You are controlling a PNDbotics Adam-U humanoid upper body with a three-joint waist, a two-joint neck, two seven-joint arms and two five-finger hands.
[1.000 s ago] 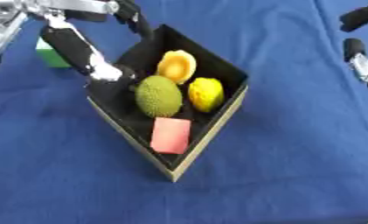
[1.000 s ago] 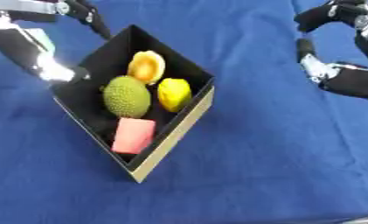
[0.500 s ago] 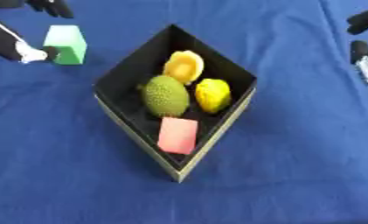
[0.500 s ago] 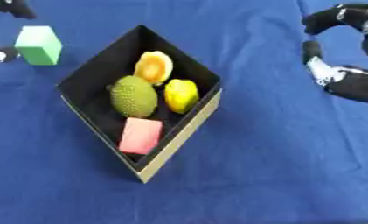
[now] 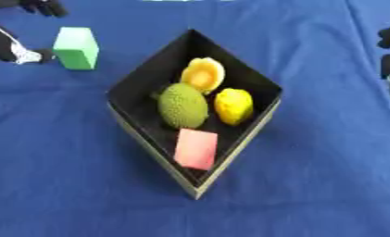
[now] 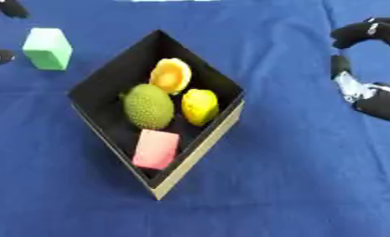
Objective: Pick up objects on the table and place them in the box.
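Note:
A black box (image 5: 149, 67) stands cornerwise in the middle of the blue cloth. Inside lie a bumpy green fruit (image 5: 182, 105), a yellow lemon (image 5: 233, 106), an orange cup-shaped fruit (image 5: 203, 74) and a pink block (image 5: 196, 148). A green block (image 5: 75, 47) stands on the cloth to the upper left of the box. My left hand (image 5: 3, 44) is at the upper left edge, open, its thumb just left of the green block and its fingers (image 5: 44, 6) above it, apart from it. My right hand (image 6: 378, 98) hangs open at the right edge, holding nothing.
Blue cloth (image 5: 311, 185) covers the whole table. A pale strip (image 6: 161, 1) shows at the far top edge. Bare cloth lies below and to the right of the box.
My left arm has drawn back from the box's left corner to the upper left, uncovering the green block. The whole picture has shifted a little. The right hand has stayed at the right edge.

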